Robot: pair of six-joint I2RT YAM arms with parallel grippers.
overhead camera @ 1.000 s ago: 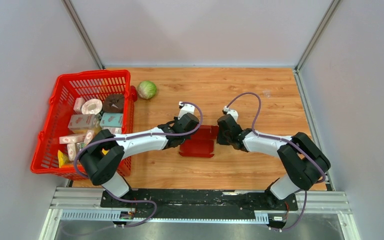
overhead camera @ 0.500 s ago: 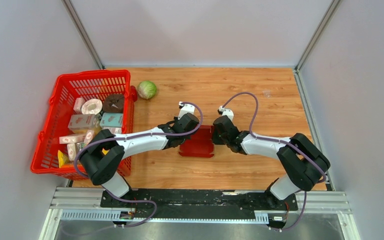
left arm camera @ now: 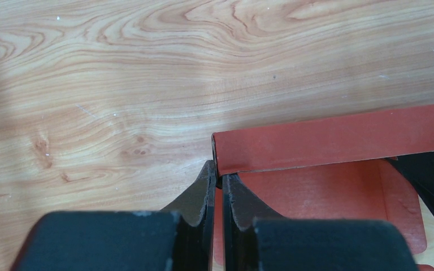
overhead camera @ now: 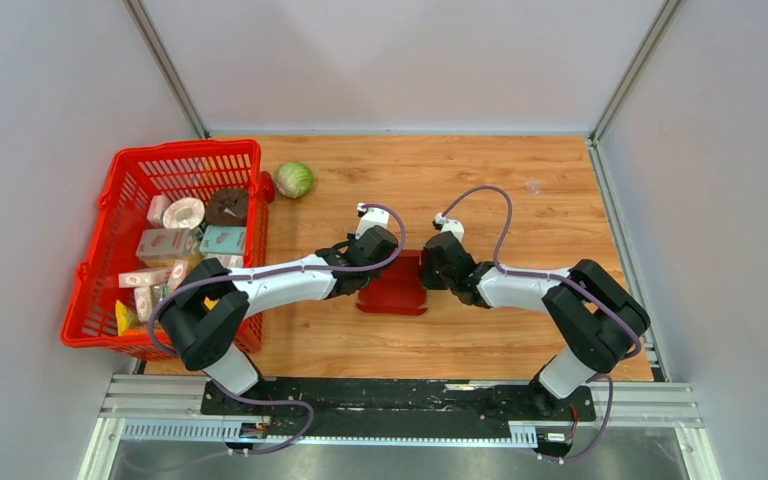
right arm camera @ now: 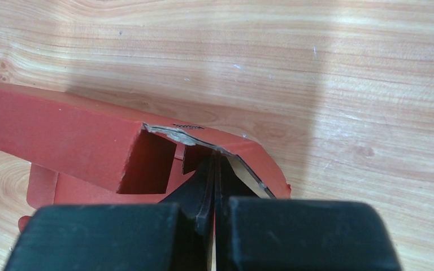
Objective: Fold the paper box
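Note:
The paper box (overhead camera: 392,288) is dark red cardboard, partly folded, lying mid-table between both arms. My left gripper (overhead camera: 371,264) is at its left side; in the left wrist view the left gripper (left arm camera: 219,179) is shut on the box's thin left wall, just below the raised far wall of the paper box (left arm camera: 333,138). My right gripper (overhead camera: 428,270) is at the box's right end. In the right wrist view the right gripper (right arm camera: 213,162) is shut, its tips pressed against a bent end flap of the paper box (right arm camera: 62,135), whose grey inner face shows.
A red mesh basket (overhead camera: 185,148) with small cartons and other groceries stands at the left. A green cabbage (overhead camera: 294,179) lies beside its far right corner. Grey walls close in the wooden table at the back and both sides.
My right gripper has moved left, up against the box's right end, and the right flap has been pushed in. The left gripper has kept its place and its hold.

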